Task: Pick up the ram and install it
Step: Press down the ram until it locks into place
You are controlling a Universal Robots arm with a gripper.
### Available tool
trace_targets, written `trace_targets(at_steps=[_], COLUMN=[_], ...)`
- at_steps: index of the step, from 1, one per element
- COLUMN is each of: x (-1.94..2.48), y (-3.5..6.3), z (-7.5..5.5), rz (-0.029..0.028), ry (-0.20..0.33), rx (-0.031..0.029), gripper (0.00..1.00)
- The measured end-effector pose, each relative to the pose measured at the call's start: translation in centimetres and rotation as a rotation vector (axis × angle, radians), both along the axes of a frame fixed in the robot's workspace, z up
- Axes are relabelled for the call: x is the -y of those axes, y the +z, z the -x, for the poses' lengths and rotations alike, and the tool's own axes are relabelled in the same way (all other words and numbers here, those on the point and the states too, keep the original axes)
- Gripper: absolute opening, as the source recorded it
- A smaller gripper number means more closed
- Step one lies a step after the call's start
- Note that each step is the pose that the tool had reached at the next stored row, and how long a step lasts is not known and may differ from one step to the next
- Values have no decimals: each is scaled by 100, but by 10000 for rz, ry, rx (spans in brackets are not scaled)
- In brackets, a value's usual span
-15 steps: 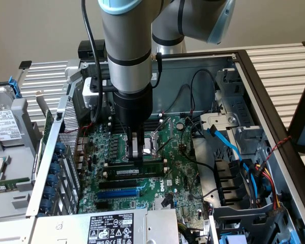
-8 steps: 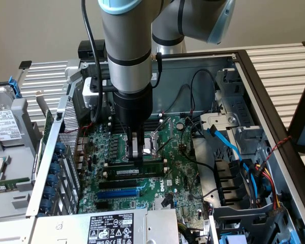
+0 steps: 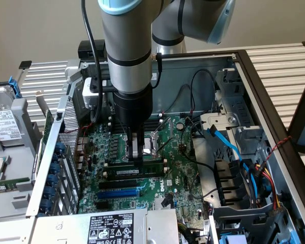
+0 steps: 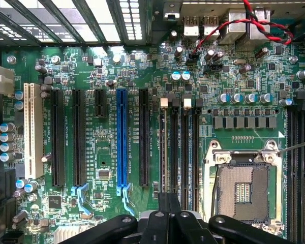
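- An open computer case holds a green motherboard, with the robot arm reaching straight down into it.
- The gripper sits low over the board, its fingers drawn together with no gap between them, and their tips meet the top edge of the ram.
- The ram is a long green stick with a white label strip; it stands on edge in a black slot directly under the gripper, running crosswise to the fingers. I cannot tell whether the fingers pinch it or only press on it.
- More black slots lie just in front of the gripper, then a blue slot beyond them.
- The CPU socket sits just beside the gripper, and loose cables hang well behind it.
- In the wrist view the gripper lines up with the narrow memory slots beside the CPU socket.
- Judgement: the step in hand looks like seating. Pressing straight down, centred on the stick and square to the slot, should seat both ends evenly.
- Judgement: a tilted push could lift 1 end or strain the slot clips.
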State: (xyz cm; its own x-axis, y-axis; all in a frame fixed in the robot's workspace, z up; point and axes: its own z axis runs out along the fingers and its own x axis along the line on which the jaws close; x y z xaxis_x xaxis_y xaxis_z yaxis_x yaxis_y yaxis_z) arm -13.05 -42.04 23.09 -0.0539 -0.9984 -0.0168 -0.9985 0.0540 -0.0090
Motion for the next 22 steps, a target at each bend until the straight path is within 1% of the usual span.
trace_targets(at_steps=[9,11,13,22], x=[0,-1,1,0], y=[-19,-30,-39,-44], z=[0,-1,0,0], rz=[2,-4,3,0], ry=[0,1,0,0], rx=[1,11,13,17], gripper=[11,11,11,11])
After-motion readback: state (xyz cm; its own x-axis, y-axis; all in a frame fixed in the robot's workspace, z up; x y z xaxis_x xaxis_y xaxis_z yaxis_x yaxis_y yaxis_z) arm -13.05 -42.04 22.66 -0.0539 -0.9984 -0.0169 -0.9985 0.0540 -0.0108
